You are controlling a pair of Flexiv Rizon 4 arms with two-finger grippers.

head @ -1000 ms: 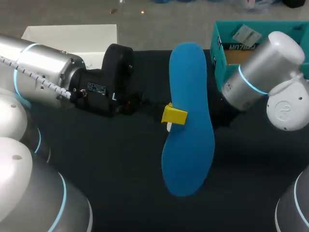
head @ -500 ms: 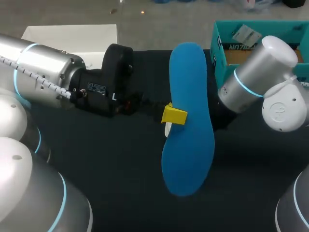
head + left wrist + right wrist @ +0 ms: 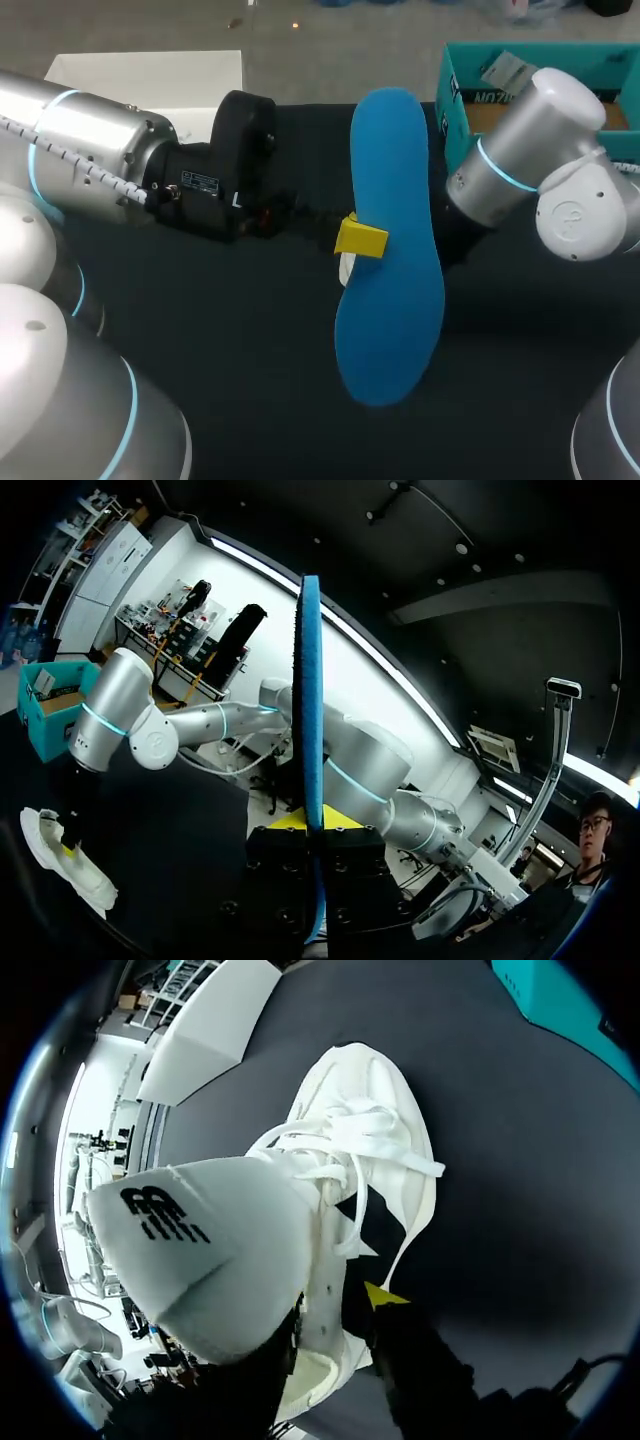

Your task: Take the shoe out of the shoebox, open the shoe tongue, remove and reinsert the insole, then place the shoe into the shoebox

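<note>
1. Head view: the left gripper (image 3: 362, 240) is clamped on the blue insole (image 3: 390, 250), held up just beside the shoebox (image 3: 455, 110).
2. Left wrist view: the insole (image 3: 311, 680) stands edge-on in that grip. The white shoe (image 3: 65, 855) lies near the shoebox (image 3: 50, 705), with the right gripper (image 3: 70, 832) on it.
3. Right wrist view: the shoe (image 3: 370, 1160) lies apart from the shoebox (image 3: 565, 1005), its tongue (image 3: 200, 1250) raised. The right gripper (image 3: 335, 1310) is at its side; I cannot tell whether it is clamped.

The raised insole (image 3: 390, 300) blocks the shoe (image 3: 370, 1150) from above.
</note>
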